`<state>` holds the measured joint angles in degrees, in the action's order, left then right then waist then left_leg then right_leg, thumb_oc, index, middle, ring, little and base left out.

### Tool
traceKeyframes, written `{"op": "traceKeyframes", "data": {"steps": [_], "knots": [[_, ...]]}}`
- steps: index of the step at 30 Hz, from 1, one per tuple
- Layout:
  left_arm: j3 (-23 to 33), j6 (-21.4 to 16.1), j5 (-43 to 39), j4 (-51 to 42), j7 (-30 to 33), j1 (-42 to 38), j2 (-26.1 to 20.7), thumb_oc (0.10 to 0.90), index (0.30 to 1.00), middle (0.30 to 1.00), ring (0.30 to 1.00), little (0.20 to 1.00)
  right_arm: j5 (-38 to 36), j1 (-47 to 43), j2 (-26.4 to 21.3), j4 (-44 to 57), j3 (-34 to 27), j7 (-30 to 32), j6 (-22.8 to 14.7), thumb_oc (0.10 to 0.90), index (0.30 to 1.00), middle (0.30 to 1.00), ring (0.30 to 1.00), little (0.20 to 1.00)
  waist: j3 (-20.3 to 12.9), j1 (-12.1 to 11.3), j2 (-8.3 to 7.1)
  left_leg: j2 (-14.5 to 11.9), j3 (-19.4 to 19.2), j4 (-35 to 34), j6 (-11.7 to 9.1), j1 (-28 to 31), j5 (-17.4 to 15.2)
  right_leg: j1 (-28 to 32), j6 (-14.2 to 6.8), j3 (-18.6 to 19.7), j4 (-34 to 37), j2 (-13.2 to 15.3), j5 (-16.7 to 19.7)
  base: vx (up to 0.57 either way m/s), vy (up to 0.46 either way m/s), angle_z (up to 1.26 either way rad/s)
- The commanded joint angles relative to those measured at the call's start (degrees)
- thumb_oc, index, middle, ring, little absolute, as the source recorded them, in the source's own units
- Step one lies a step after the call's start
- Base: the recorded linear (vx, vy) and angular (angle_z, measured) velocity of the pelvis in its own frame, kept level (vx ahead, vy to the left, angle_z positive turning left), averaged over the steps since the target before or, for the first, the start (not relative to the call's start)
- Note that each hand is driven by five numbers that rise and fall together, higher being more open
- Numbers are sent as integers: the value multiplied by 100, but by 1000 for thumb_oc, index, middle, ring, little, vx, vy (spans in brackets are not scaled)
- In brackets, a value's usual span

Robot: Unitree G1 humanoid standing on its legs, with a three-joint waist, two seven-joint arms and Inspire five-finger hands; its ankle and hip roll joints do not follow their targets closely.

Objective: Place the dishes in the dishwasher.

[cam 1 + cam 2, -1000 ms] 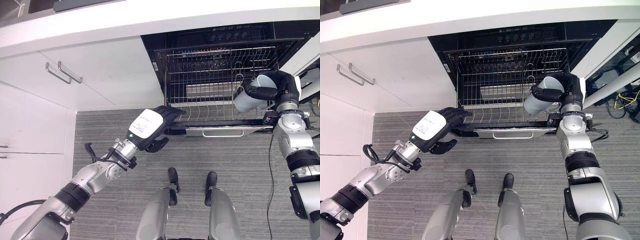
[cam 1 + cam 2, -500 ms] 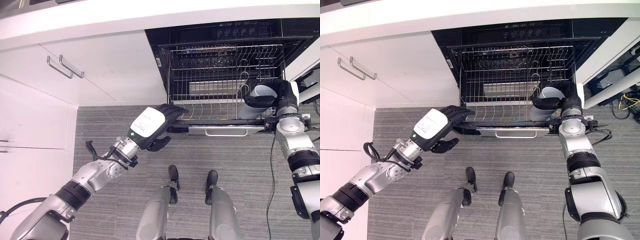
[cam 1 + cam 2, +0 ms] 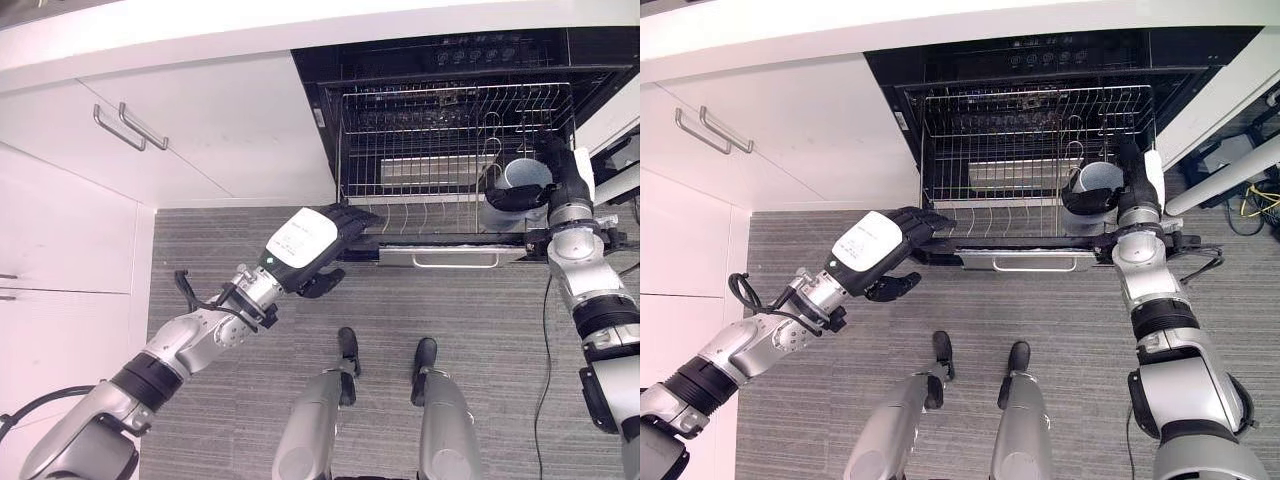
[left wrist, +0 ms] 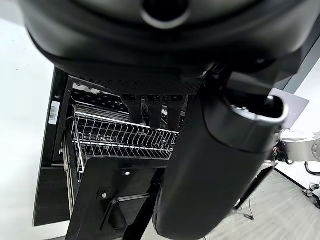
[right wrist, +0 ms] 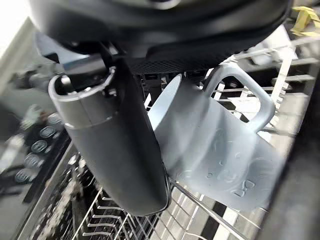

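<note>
My right robot hand (image 3: 556, 186) is opening round a pale grey glossy ceramic mug (image 5: 215, 150), low over the right side of the pulled-out wire dishwasher rack (image 3: 440, 160). Released tilted, the slick mug could tip between the thin metal tines. My left robot hand (image 3: 318, 240) hovers flat-fingered, holding nothing, by the rack's near left corner.
</note>
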<state>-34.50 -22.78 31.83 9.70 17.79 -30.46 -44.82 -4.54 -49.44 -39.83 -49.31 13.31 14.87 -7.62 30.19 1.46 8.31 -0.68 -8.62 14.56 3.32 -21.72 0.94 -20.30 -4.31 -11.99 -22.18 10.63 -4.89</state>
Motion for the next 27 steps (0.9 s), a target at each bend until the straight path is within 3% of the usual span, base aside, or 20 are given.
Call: {"op": "traceKeyframes", "data": {"steps": [1,7,14,16,21,22,24,25,27], "knots": [[296,-377,-266,-923,44,-154,127,800,900,900,900,900,495,-521,-789,663,34,676,-689,800,900,900,900,900,-40,52,313,-139,222,262,-411,126,-617,-191,-15,458,-295,-197,-400,0,0,0],[282,-340,-303,-1116,-95,-64,171,800,900,900,900,900,575,-507,-840,771,-48,1115,-971,800,900,900,900,900,-40,80,401,-114,217,262,-401,115,-640,-214,-39,499,-233,-166,-372,-6,11,0],[312,-255,-366,-1218,-102,-21,173,800,900,900,900,900,183,-381,-822,855,-250,1067,-803,800,900,900,900,900,-40,110,458,-105,195,262,-401,127,-656,-207,-53,501,-215,-140,-372,0,0,0],[319,-248,-357,-1223,-73,6,178,800,900,900,900,900,-202,-330,-769,821,-341,952,-610,800,900,900,900,900,-40,119,470,-114,171,262,-404,138,-665,-189,-57,492,-185,-131,-359,0,0,0],[327,-198,-389,-1224,-28,16,207,800,900,900,900,900,-649,-170,-594,665,-632,970,-531,800,900,900,900,900,-40,148,500,-150,122,262,-404,145,-676,-191,-64,483,-173,-118,-353,-1,3,-1],[332,-186,-397,-1209,-25,12,230,800,900,900,900,900,-1075,-103,-522,664,-750,779,-172,800,900,900,900,900,-40,166,515,-155,106,262,-407,152,-684,-191,-66,488,-173,-115,-357,17,14,-4],[345,-177,-365,-1218,-41,35,269,800,900,900,900,900,-1692,-44,-401,552,-846,604,122,800,900,900,900,900,-40,169,520,-156,89,262,-407,161,-695,-177,-63,483,-148,-106,-353,0,0,0],[339,-157,-340,-1235,-30,59,287,800,900,900,900,900,-1483,-11,-360,476,-872,704,-66,800,900,900,900,900,-40,169,529,-167,82,262,-408,164,-693,-170,-59,481,-135,-109,-345,0,0,0],[318,-118,-383,-1268,-34,77,250,800,900,900,900,900,-306,43,-384,477,-833,803,-390,800,900,900,900,900,-40,181,503,-156,87,262,-408,215,-724,-140,-74,480,-188,-79,-411,0,0,0]]}}
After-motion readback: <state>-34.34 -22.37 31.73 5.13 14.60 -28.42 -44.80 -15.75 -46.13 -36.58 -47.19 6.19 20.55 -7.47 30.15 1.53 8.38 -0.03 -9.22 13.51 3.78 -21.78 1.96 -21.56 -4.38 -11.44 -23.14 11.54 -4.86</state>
